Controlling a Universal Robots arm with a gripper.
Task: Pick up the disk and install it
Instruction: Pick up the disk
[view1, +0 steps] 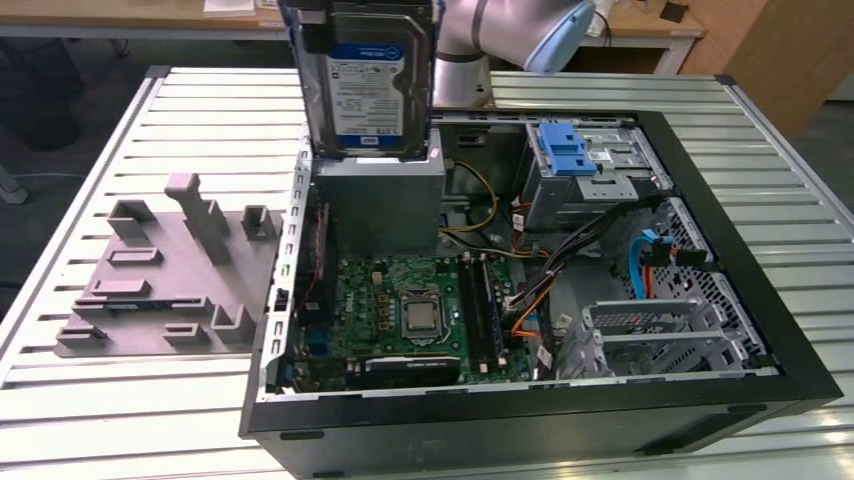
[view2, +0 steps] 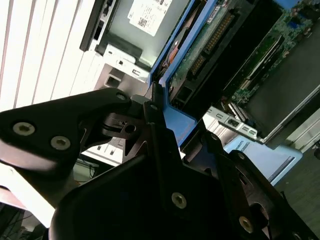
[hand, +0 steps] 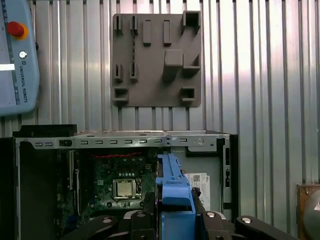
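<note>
The disk (view1: 363, 85), silver-grey with a blue-and-white label, hangs upright above the open computer case (view1: 747, 300). Its lower edge is just over the grey metal box (view1: 378, 205) near the case's far wall. In both wrist views my gripper (view2: 182, 117) (hand: 175, 210) is shut on the disk, its black fingers (view2: 150, 115) pressing on the blue rail (hand: 172, 182). The disk's green circuit board (view2: 200, 55) faces the second wrist camera. The robot arm (view1: 521, 30) rises behind the disk.
Inside the case lie the motherboard (view1: 414, 310), loose cables and a drive cage with a blue latch (view1: 567, 150). A grey fixture plate (view1: 160, 270) (hand: 157, 55) lies on the slatted table at the exterior view's left. A teach pendant (hand: 17, 55) rests beside it.
</note>
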